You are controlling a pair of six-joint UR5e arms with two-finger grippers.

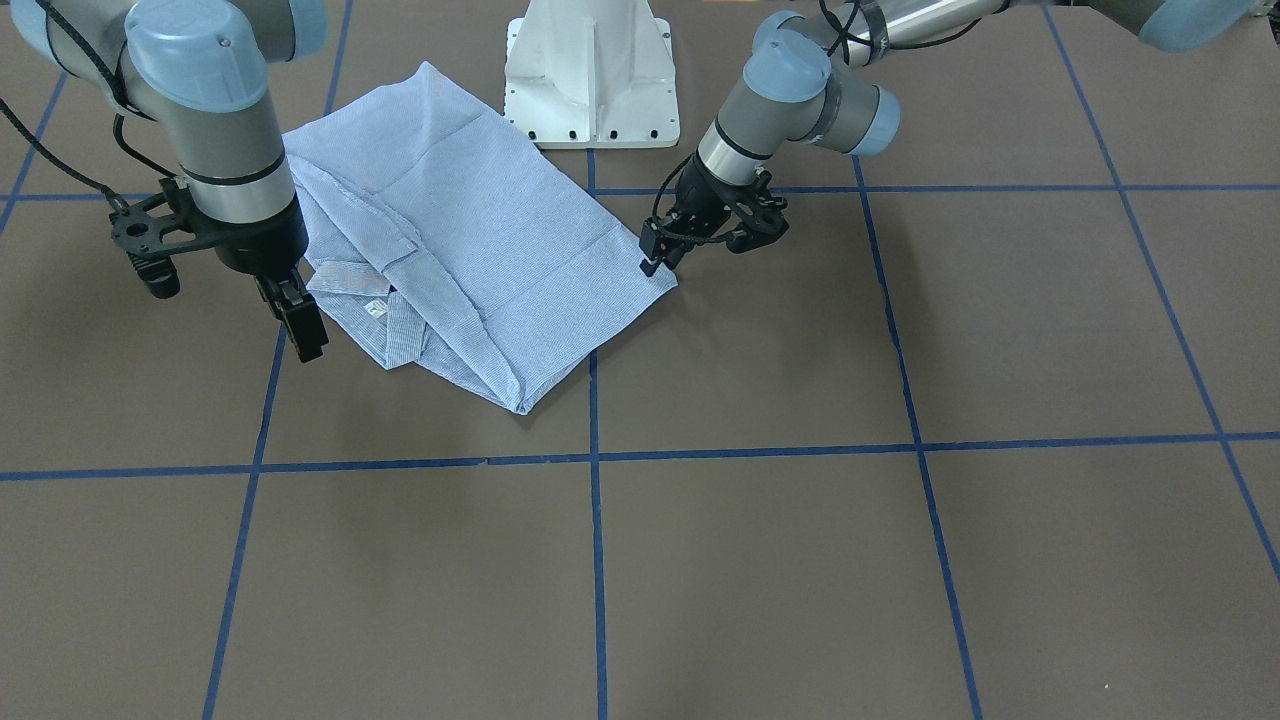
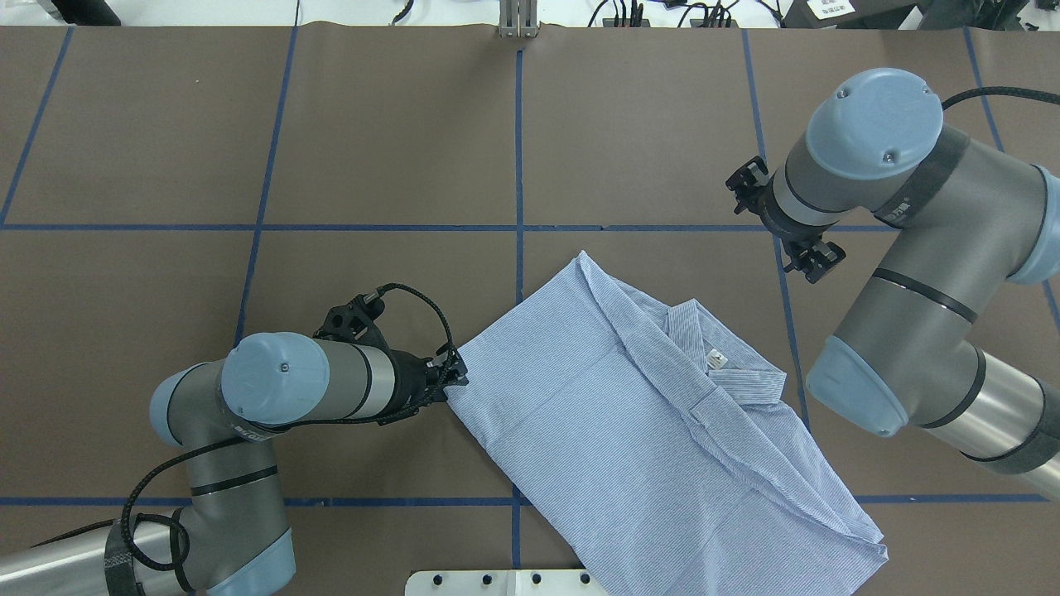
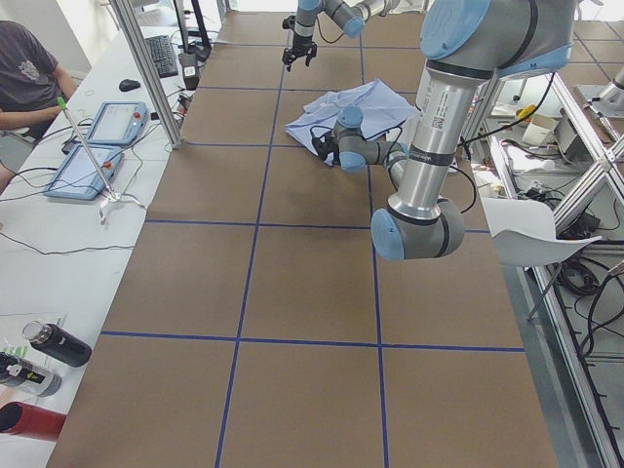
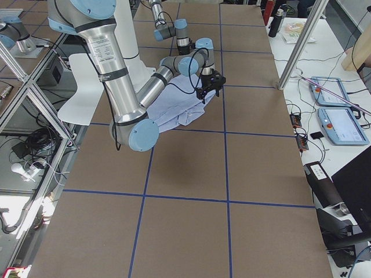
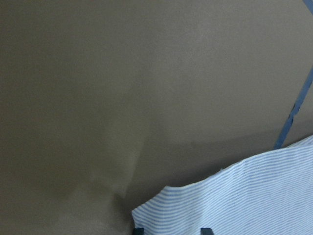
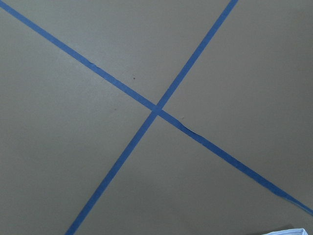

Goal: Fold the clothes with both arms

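Striped shirt (image 1: 480, 230) half-folded on bench (image 1: 800, 560) | judged soft, light, limp; best pinched at corners | left jaws parted astride corner | right jaws' state unclear

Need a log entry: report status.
Left gripper open at corner of light blue striped shirt. Right gripper beside collar, empty, state unclear. Shirt partly folded, flat. No obstruction seen.

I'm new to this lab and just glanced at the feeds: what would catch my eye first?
A striped blue shirt, partly folded, lies on the brown table in front of the white base. The left end effector sits low at one shirt corner. The right end effector hangs above the table beside the collar.
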